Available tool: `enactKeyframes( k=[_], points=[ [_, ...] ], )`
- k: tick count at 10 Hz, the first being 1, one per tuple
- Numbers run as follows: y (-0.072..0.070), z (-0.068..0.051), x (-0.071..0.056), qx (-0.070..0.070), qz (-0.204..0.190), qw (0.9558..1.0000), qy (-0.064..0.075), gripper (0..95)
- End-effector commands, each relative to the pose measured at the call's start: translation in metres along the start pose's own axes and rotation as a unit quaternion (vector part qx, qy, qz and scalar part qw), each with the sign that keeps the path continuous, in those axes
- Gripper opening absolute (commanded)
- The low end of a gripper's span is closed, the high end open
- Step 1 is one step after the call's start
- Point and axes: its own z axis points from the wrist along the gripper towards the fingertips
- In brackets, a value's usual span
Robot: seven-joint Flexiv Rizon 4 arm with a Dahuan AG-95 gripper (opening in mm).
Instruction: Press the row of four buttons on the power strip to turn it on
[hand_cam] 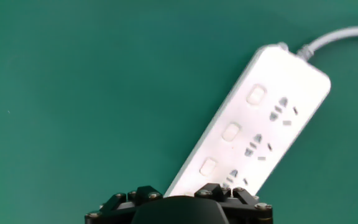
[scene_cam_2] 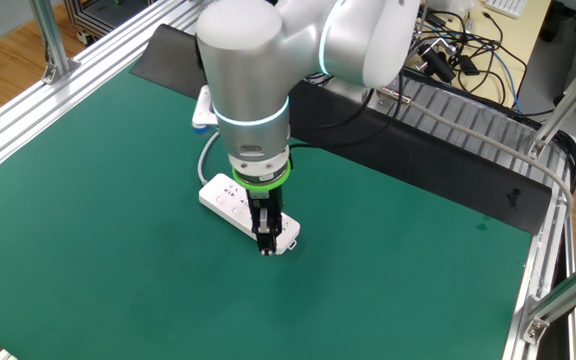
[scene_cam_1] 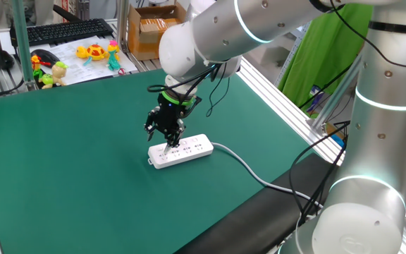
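Hand view: gripper (hand_cam: pixel 178 202) low over power strip (hand_cam: pixel 253 140) end; finger spread can't be told. Off-centre press risks missing buttons (hand_cam: pixel 232 131), shoving strip.

- No text, brand, number or sign can be read in any view.
- The strip (hand_cam: pixel 253 140) shows a plain white face with no legible marking.
- The papers (scene_cam_1: pixel 76 51) behind the bench carry print too small to read.
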Motion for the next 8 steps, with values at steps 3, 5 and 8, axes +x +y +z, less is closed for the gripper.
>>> enactKeyframes(
  k=[3,5,8],
  points=[
    [0.0034,-0.0076,0.0005,-0.010,0.000,0.9999,0.006,57.0],
    [0.0044,-0.0059,0.0010,-0.014,0.001,0.9999,0.005,57.0],
    [0.0077,-0.0039,0.0006,-0.019,0.004,0.9998,0.005,57.0]
  ],
)
